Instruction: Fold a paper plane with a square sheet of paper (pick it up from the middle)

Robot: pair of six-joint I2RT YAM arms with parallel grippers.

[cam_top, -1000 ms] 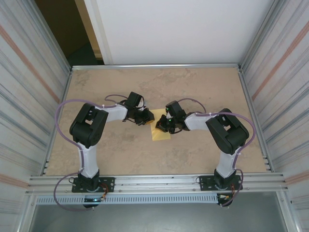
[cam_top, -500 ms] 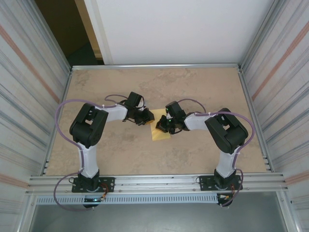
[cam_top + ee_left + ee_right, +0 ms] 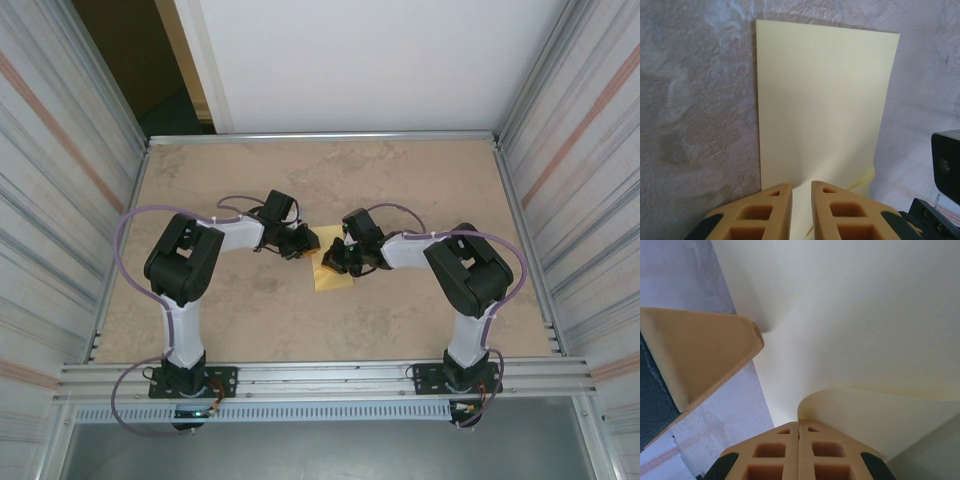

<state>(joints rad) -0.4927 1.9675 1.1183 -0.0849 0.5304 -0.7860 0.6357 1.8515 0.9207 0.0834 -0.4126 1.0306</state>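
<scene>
Worktop [image 3: 420, 180]: mottled beige, stone-look surface, matte and slightly rough in the left wrist view [image 3: 695, 110].
Ribbed metal walls [image 3: 60, 200] close both sides. A plain white panel [image 3: 380, 60] stands at the back and an aluminium rail [image 3: 320, 375] runs along the near edge.

The square sheet of paper [image 3: 333, 277]: thin, pale yellow, unmarked, at the centre of the worktop between the two arms.
Left wrist view: most of it [image 3: 825, 100] lies flat, with straight far and side edges and crisp corners. Soft creases fan out from the near end, where the paper lifts.
Right wrist view: the sheet [image 3: 865, 315] is smooth, with one edge rolled up into a loose curl.

Room: bare worktop on all sides of the sheet, widest toward the back and the two walls. The two wrists crowd close together over the paper itself.

Left gripper [image 3: 305, 243] [image 3: 801, 186]: tan ribbed fingers [image 3: 775, 212], jaws narrow. A raised fold of the sheet runs into the slim gap, and the paper puckers at the tip, but it isn't pinched.

Right gripper [image 3: 336, 262] [image 3: 799, 423]: jaws pressed fully together. The rolled edge of the sheet meets the seam at the fingertips and looks nipped there, lifted off the worktop.

The two grippers sit just beside each other, near the sheet's middle in the top view.
</scene>
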